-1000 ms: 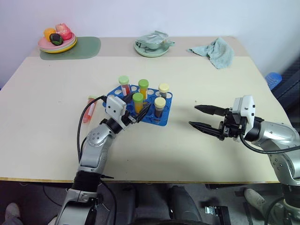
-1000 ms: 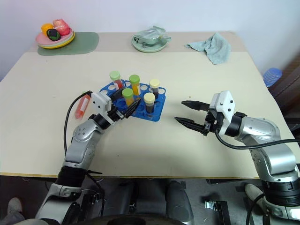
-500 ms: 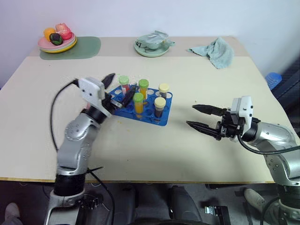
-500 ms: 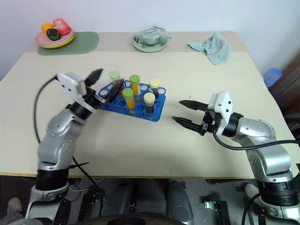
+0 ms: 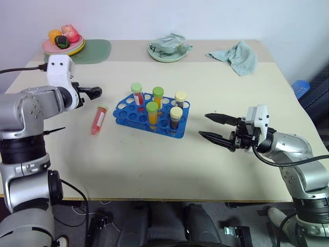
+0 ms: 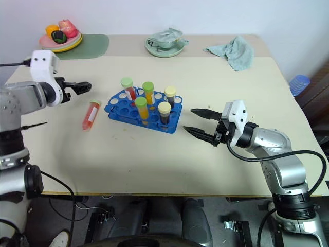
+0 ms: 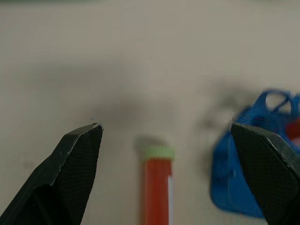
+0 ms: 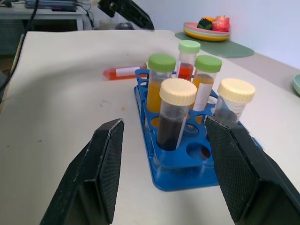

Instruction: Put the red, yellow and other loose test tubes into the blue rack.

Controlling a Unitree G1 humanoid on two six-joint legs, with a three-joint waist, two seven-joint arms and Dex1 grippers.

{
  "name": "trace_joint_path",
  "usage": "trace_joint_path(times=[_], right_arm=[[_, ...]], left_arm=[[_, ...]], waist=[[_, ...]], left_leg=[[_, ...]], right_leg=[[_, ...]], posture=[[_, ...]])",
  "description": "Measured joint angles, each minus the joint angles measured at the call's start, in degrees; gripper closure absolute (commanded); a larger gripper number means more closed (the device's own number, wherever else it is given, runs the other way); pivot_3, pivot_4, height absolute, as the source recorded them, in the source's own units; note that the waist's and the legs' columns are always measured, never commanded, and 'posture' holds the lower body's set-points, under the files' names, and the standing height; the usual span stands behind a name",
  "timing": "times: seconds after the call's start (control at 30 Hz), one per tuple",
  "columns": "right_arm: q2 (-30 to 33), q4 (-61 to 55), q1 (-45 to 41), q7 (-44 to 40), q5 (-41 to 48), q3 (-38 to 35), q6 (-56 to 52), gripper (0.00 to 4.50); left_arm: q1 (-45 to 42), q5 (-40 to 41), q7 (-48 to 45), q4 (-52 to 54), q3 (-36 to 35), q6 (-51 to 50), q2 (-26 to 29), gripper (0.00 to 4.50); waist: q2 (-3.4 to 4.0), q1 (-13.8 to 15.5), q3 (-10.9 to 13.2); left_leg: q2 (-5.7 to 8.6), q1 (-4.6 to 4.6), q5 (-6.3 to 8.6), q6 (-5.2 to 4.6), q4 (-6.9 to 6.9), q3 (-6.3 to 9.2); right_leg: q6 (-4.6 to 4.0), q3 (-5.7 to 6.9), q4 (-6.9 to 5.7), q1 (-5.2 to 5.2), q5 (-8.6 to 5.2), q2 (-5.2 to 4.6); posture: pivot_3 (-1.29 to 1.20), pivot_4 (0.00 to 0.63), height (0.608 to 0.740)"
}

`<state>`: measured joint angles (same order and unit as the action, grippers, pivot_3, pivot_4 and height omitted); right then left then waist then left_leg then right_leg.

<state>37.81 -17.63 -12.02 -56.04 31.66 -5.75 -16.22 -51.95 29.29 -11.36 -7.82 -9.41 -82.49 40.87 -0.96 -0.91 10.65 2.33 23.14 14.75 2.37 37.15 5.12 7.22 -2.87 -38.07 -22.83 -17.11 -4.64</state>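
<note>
The blue rack (image 5: 134, 115) stands mid-table with several capped test tubes upright in it: one red, two orange-yellow, two dark. One loose red tube (image 5: 97, 120) with a green cap lies flat on the table just left of the rack. My left gripper (image 5: 95, 92) hovers open and empty above the table, behind and left of that tube; in the left wrist view the red tube (image 7: 157, 187) lies between and ahead of the fingertips (image 7: 86, 140). My right gripper (image 5: 203, 125) is open and empty, right of the rack and pointing at it.
At the back left a plate of fruit (image 5: 62, 46) sits on a green mat (image 5: 97, 51). A pale green dish (image 5: 167, 50) and a teal cloth (image 5: 234, 56) lie along the far edge. Bare tabletop lies in front of the rack.
My left arm has swung away from the rack, up and to the left, uncovering the loose red tube. The right gripper has moved a little to the left, toward the rack.
</note>
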Motion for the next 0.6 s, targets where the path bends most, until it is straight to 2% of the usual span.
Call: trace_joint_path(times=[0.2, 0.4, 0.6], right_arm=[[-0.3, 0.0, 0.4, 0.3, -0.1, 0.1, 0.3, 1.7], [-0.3, 0.0, 0.5, 0.4, -0.2, 0.1, 0.3, 1.7], [-0.3, -1.7, 3.7, 1.8, -0.1, -0.3, 0.3, 1.7]], left_arm=[[-8.1, -3.4, -5.2, -12.8, 11.6, -4.9, 1.3, 0.06], [-9.2, -5.9, -8.4, -16.4, 14.7, -4.7, 1.3, 0.06], [-13.3, -11.4, -9.9, -27.8, 20.0, -2.9, 1.3, 0.06]], waist=[[0.0, -0.3, 0.0], [0.0, -0.1, 0.0], [-0.02, 0.0, 0.0]], left_leg=[[-0.02, 0.08, -0.02, 0.04, -0.03, -0.04], [-0.03, 0.21, -0.04, 0.07, 0.0, -0.04], [0.01, 0.24, -0.04, 0.06, 0.03, -0.12]], right_leg=[[0.0, -0.04, -0.06, -0.17, 0.0, 0.01], [-0.01, -0.07, -0.09, -0.31, 0.01, 0.0], [-0.01, -0.07, -0.09, -0.33, 0.01, -0.02]], posture=[[0.0, 0.15, 0.74], [0.0, 0.15, 0.74], [0.0, 0.15, 0.74]])
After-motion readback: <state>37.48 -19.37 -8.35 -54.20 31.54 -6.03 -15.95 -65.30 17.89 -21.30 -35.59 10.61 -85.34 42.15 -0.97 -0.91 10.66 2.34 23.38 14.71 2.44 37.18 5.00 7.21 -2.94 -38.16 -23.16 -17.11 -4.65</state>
